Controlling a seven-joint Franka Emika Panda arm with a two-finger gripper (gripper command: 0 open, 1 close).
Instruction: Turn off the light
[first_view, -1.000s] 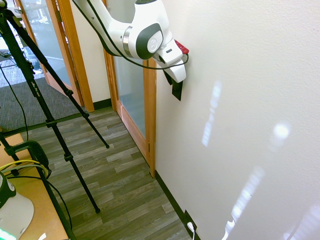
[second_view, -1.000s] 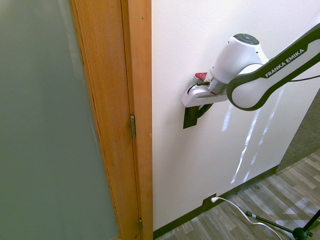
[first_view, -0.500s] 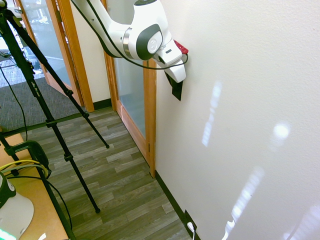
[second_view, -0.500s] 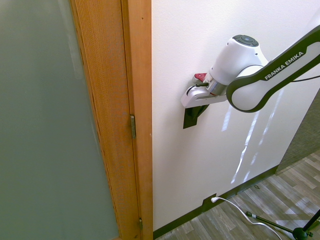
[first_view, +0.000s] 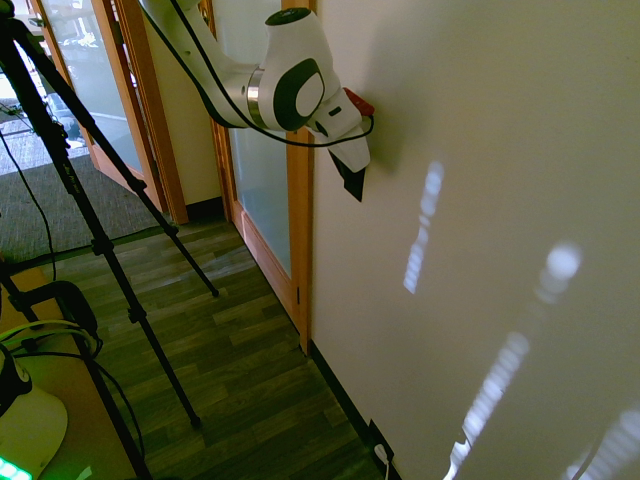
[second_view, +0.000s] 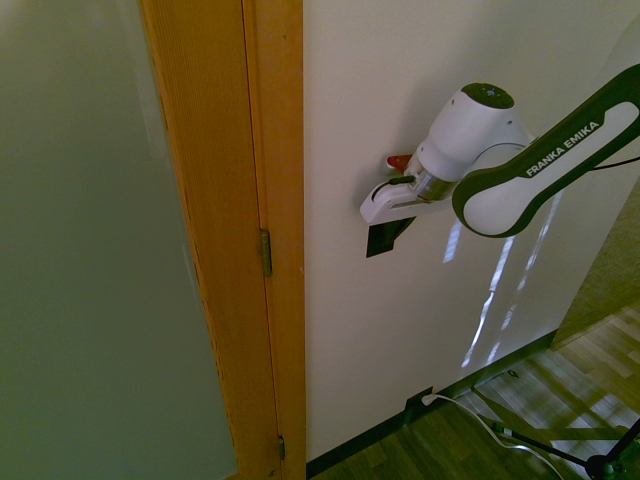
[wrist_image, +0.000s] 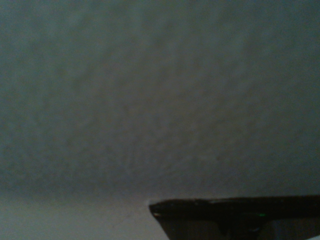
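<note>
My gripper (second_view: 399, 229) is shut at the switch plate (second_view: 380, 240); I can't tell whether they touch. The wrist view gives me just the plate's dark edge and wall (wrist_image: 150, 100). The second exterior view adds the door frame (second_view: 284, 200), apart at nine o'clock from the plate; the first shows bare wall from three to five o'clock. The room is dim.

"FRANKA EMIKA" on robot arm (second_view: 545, 172).
</note>
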